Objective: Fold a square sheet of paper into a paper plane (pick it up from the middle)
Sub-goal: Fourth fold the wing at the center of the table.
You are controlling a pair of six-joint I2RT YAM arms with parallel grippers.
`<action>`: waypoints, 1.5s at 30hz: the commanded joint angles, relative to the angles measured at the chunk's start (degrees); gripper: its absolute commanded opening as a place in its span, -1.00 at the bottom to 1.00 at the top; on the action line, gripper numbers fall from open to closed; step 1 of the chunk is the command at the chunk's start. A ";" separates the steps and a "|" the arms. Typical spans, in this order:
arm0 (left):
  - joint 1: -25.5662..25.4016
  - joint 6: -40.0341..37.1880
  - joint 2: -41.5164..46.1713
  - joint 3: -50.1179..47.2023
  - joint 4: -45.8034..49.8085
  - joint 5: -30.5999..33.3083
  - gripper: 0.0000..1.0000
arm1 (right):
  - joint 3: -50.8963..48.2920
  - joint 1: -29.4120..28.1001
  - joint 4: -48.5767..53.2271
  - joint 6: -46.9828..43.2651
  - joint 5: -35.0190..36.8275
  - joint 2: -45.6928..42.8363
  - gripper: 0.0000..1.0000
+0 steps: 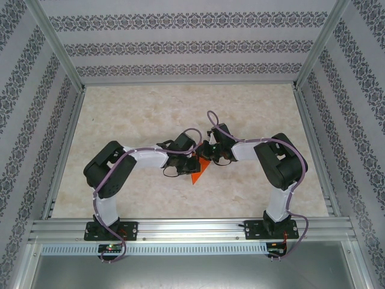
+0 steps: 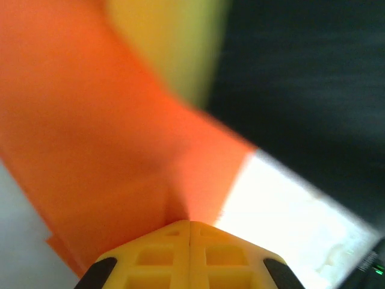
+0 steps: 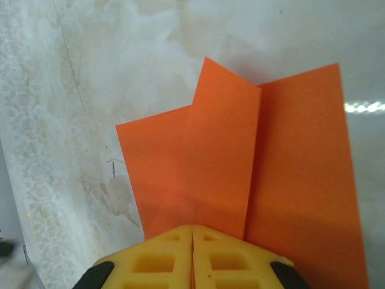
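The square sheet of paper [image 1: 197,171] is bright orange and folded into a pointed, creased shape like a paper plane. It sits between the two arms at the table's middle, its tip pointing toward the near edge. My left gripper [image 1: 184,161] comes at it from the left, and its yellow jaws [image 2: 190,224] are shut on the orange paper [image 2: 108,150], which fills that view, blurred. My right gripper [image 1: 208,154] comes from the right. Its jaws [image 3: 192,229] are shut on the paper's edge, with folded flaps [image 3: 228,150] spreading ahead over the table.
The pale marbled table [image 1: 138,114] is walled by patterned panels and aluminium rails [image 1: 192,227] along the near edge. The dark body of the right arm [image 2: 313,90] looms close behind the paper in the left wrist view. Both wrists nearly touch above the paper.
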State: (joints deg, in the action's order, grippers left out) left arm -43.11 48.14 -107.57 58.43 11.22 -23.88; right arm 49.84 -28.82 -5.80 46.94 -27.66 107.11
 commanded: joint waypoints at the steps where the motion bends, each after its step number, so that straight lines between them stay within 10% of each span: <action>1: 0.49 0.05 0.11 -2.59 1.04 4.06 -1.00 | -0.92 0.75 2.62 0.45 1.56 -1.71 -0.83; 19: 0.44 -4.90 0.62 -6.53 0.35 1.16 -1.00 | 1.77 -2.16 5.53 -3.26 -0.65 0.79 -0.84; 45: 0.49 -7.30 4.25 -8.23 0.76 -0.68 -1.00 | 10.84 7.83 14.24 -7.06 6.31 -1.85 -0.80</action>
State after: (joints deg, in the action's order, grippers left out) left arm -42.76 43.07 -103.20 49.95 3.03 -24.12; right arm 61.30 -21.58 7.29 41.89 -23.05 110.24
